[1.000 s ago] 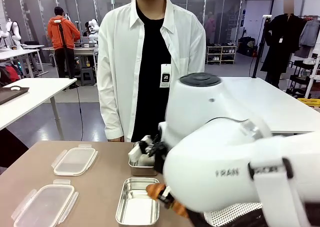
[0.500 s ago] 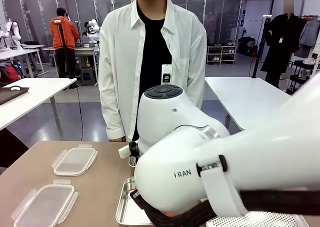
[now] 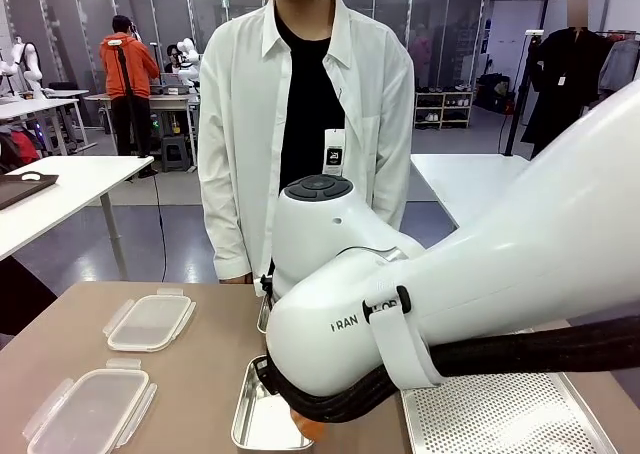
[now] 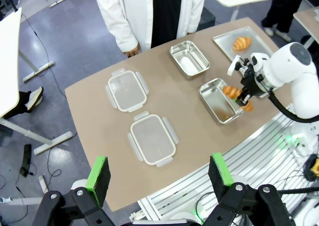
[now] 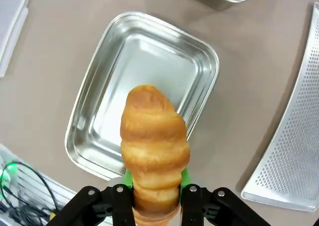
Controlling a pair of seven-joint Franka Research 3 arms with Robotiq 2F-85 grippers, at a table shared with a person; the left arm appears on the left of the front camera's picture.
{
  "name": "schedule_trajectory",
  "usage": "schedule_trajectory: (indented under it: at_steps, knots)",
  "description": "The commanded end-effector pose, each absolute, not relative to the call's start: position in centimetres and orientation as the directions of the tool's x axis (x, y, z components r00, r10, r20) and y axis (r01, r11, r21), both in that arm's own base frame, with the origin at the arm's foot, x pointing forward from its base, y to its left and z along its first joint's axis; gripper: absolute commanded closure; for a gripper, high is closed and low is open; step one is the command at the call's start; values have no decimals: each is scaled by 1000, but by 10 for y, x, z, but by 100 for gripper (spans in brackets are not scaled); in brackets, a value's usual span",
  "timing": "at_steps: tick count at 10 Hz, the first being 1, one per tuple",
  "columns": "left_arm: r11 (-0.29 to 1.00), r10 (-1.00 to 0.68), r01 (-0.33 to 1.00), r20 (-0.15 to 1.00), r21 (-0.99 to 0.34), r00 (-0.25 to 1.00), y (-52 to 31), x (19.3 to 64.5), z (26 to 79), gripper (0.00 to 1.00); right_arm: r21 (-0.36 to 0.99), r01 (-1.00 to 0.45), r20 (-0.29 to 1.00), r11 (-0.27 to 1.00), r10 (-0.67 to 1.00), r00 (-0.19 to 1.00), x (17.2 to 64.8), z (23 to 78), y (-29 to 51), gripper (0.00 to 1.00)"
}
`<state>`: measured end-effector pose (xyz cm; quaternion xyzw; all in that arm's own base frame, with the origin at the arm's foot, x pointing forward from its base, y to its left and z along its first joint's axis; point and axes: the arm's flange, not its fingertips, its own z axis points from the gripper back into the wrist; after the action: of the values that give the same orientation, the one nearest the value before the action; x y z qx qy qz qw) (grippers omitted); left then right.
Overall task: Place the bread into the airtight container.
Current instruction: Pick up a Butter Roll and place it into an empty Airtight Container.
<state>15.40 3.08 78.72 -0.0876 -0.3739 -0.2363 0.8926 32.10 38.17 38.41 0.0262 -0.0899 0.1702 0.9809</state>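
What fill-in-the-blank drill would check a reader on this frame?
1. The right pincer is ____ on the croissant.
2. The croissant is held above a steel container that is ____.
3. On the table lie ____ clear lids.
4. The left pincer stands ____, with nothing between its pads.

Missing words: shut; empty; two; open.
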Motion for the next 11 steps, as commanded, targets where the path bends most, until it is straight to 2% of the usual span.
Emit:
schedule_trajectory:
  at_steps: [1, 4, 8, 9, 11]
  knots:
    - [868, -367, 495, 708, 28, 604, 30, 153, 787, 0, -12, -243, 186, 970, 240, 953, 329, 373, 404, 64]
    - [868, -367, 495, 708, 28, 604, 30, 153, 787, 0, 18, -177, 209, 984, 169, 963, 340, 361, 417, 64]
    - [868, -367, 495, 708, 28, 604, 30, 153, 787, 0, 18, -182, 211, 983, 174, 962, 343, 350, 426, 64]
    - [868, -367, 495, 708, 28, 604, 30, 153, 787, 0, 18, -191, 213, 981, 183, 960, 343, 351, 427, 50]
    - [868, -367, 495, 708, 28, 604, 30, 153, 787, 0, 26, -198, 215, 980, 188, 958, 343, 352, 429, 15]
